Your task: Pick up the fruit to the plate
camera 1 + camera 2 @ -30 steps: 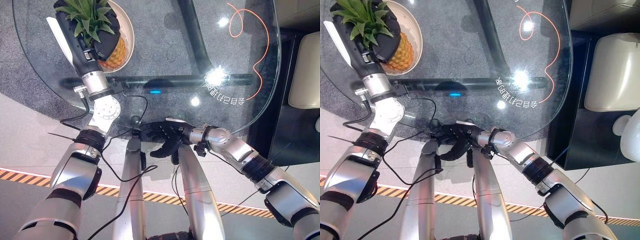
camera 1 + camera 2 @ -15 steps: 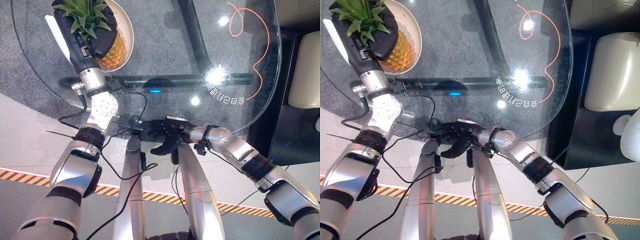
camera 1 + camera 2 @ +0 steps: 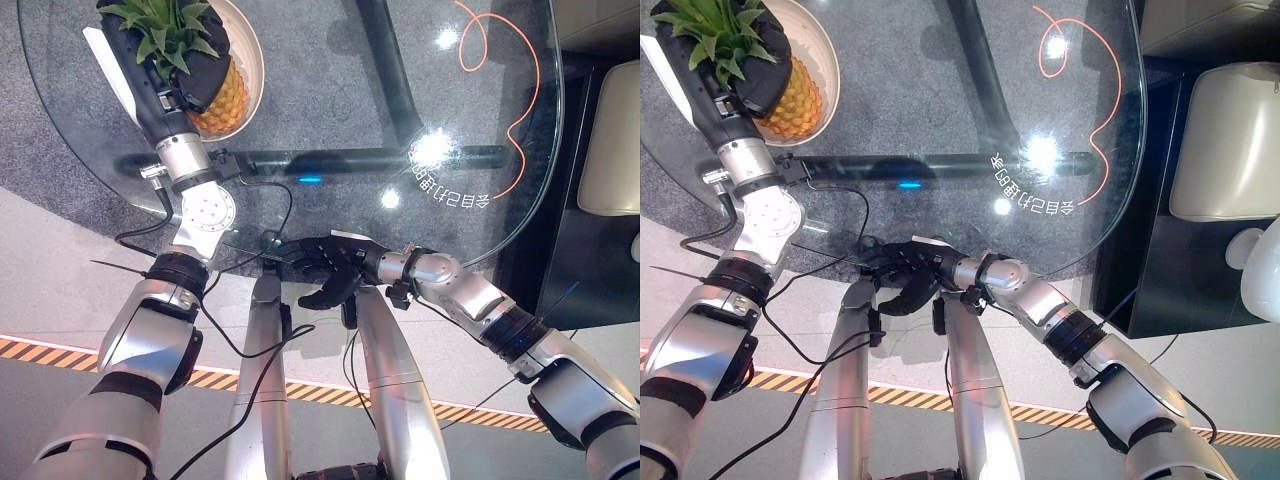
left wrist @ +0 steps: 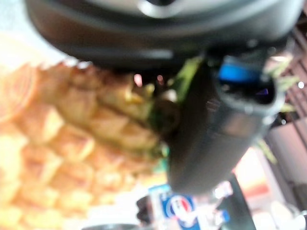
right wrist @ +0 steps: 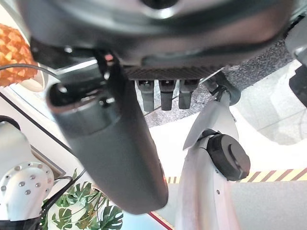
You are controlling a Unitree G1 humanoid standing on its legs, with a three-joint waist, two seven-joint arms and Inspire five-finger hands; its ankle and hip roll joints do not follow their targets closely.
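Left eye view: left hand [image 3: 175,75] is at the far left of the glass table [image 3: 330,110], dark fingers wrapped round the pineapple [image 3: 215,100] just under its green crown. The pineapple sits on/over the white plate [image 3: 252,55]; can't tell if its base rests on the plate or hangs a bit above it. Left wrist view shows the fruit's skin close up, w/ the thumb [image 4: 216,139] pressed against it, so the hand has hold of it.

Right hand [image 3: 335,275] is low at the near table edge, well apart from the fruit, fingers loosely curled, holding nothing.

Step in hand, by my read: placing — the fruit is already at the plate, so the task is nearly done. Next move calls for settling the pineapple so it's stable, then opening the fingers slowly & drawing the hand off w/o snagging the leaves or tipping it. Top-heavy, could roll.
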